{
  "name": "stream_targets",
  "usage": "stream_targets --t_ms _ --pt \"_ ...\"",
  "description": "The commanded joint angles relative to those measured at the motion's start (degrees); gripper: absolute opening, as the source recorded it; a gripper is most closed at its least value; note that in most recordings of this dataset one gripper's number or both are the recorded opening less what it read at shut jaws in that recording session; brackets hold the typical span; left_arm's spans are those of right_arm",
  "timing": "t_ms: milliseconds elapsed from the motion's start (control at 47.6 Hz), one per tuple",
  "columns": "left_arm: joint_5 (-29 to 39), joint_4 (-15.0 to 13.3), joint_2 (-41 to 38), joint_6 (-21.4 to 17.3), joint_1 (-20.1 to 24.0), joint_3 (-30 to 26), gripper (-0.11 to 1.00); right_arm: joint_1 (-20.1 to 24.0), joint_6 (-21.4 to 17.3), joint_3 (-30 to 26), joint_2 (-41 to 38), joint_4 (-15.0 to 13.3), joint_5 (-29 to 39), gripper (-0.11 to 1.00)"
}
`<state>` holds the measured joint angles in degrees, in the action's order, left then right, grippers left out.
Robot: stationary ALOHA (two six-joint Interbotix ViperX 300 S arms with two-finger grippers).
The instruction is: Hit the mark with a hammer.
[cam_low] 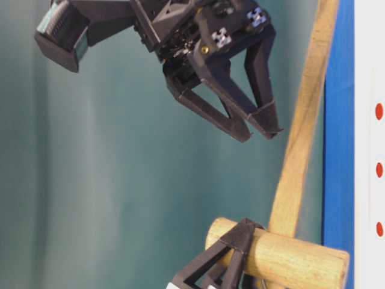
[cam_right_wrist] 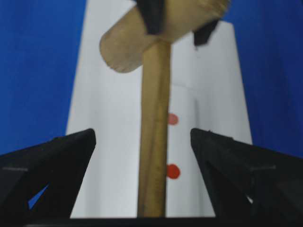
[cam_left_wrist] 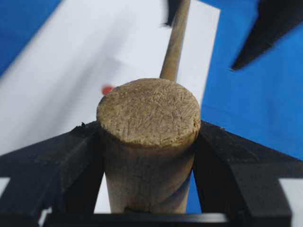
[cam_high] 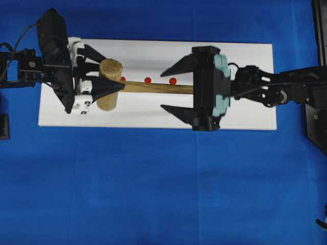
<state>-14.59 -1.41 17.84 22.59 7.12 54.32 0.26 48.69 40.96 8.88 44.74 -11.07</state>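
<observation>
Overhead view: a white rectangular block (cam_high: 153, 109) lies across the upper middle of the frame on a blue cloth-covered surface (cam_high: 153, 194). A row of three small red dots is printed along its centre line. The right-end dot — the mark (cam_high: 172, 80) — sits just above the handle of the light-brown wooden mallet (cam_high: 153, 87), uncovered. The middle red dot (cam_high: 147, 79) is also visible; the left-end red dot (cam_high: 122, 78) is partly hidden at the edge of the mallet's thick cylindrical head.

The mallet lies across the block with its head toward the left of the frame and its thin handle running to the right, ending under the right claw.

Left claw (cam_high: 104, 76): at the left end of the block, its black fingers clamped on either side of the mallet head. The left wrist view confirms this — both fingers press against the sides of the cylinder, end grain facing the camera.

Right claw (cam_high: 171, 91): at centre right, jaws spread wide, one fingertip above the handle and one below, neither touching it. The right wrist view shows the handle running up the middle of the gap with clear space on both sides, two red dots just right of it.

Table-level view: the right claw hangs apart from the handle, holding nothing.
</observation>
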Motion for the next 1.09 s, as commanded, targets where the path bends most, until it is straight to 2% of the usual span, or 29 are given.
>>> stream_targets --t_ms 0,105,294,463,820,904,1072 --pt "0.4 0.0 1.1 5.9 -0.1 -1.4 0.47 0.1 0.6 -1.2 0.4 -0.4 -0.6 0.89" --pt "0.4 0.2 1.2 11.4 -0.5 -1.3 0.47 0.1 1.8 -1.5 -0.1 -0.4 -0.7 0.89" --pt "-1.8 -0.2 1.2 13.8 -2.7 -1.8 0.47 0.1 3.3 -2.4 -2.2 -0.4 -0.9 0.89" --pt "-3.0 -0.1 1.2 17.9 -3.0 -2.0 0.47 0.1 4.1 -3.6 -4.0 -0.4 -0.5 0.89" --pt "-3.3 -0.2 1.2 18.5 -3.1 -2.1 0.47 0.0 4.3 -4.6 -7.6 -0.4 -3.0 0.86" --pt "-3.1 -0.2 1.2 18.5 -3.1 -2.0 0.47 -0.2 4.3 -4.6 -7.7 -0.4 -4.3 0.73" --pt "-2.9 -0.1 1.3 18.5 -3.0 -2.0 0.47 -0.2 5.0 -4.5 -7.8 -0.5 -4.3 0.23"
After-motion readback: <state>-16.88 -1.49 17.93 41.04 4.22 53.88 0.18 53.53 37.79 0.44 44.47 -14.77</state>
